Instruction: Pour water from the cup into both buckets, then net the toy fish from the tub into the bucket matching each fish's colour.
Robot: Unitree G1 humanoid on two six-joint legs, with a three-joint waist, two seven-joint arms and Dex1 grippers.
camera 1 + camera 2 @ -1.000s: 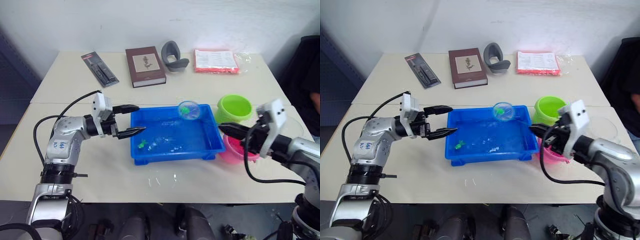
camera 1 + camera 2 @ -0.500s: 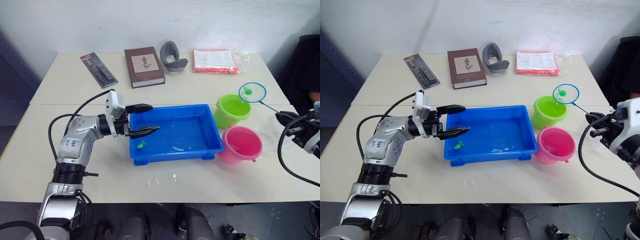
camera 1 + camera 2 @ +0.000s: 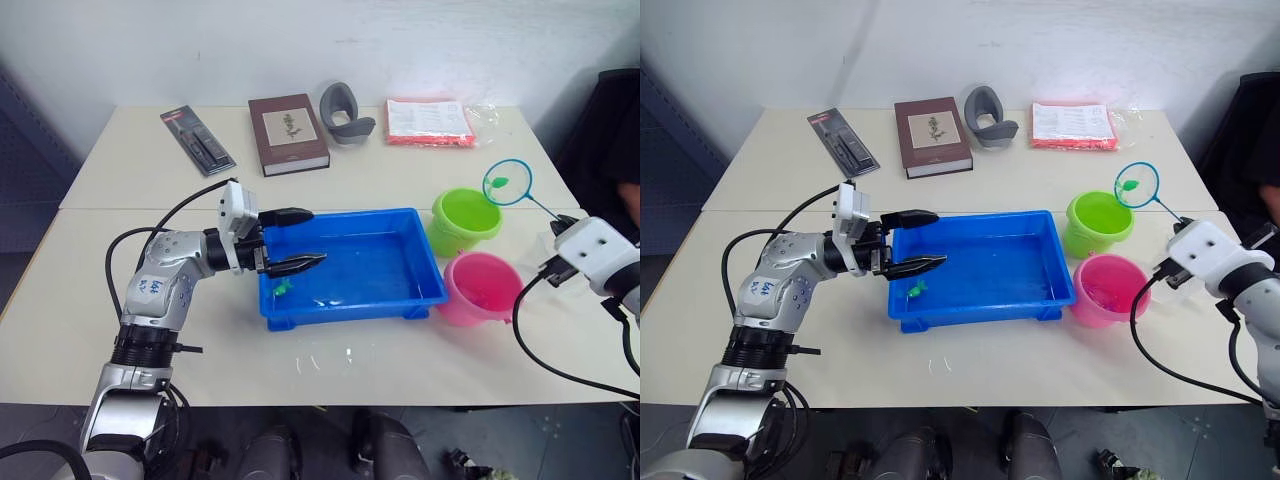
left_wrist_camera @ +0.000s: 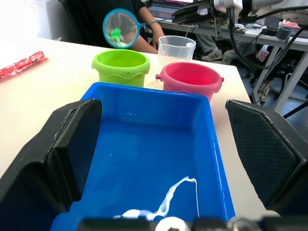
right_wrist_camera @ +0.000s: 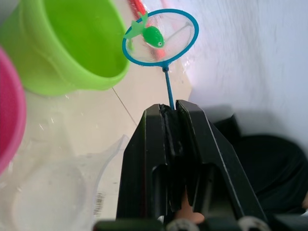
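Pale worktop [image 3: 400, 370] against a white wall, carrying the following.

Blue tub [image 3: 350, 263]: near the middle, holding shallow water; one green fish [image 3: 284, 289] lies by its left end.

Green bucket [image 3: 466, 220]: just right of the tub, on the far side. Pink bucket [image 3: 482, 287]: just in front of it, also beside the tub's right end.

Clear cup [image 4: 176, 48]: beyond the two buckets as seen from the left wrist; sits under the right arm.

Net [image 3: 507, 182]: blue hoop held in the air above and just right of the green bucket's rim, thin handle running down to the right end effector [image 5: 168, 113]. A second green fish [image 5: 153, 35] rests in the mesh.

Right end effector: fingers together, clamped on the net handle.

Left end effector [image 3: 300, 240]: fingers apart, nothing between them, hovering at the tub's left end, pointing across it.

Far edge of worktop, left to right: dark flat package [image 3: 199, 139], brown book [image 3: 289, 132], grey curved object [image 3: 345, 112], red-and-white packet [image 3: 431, 121].
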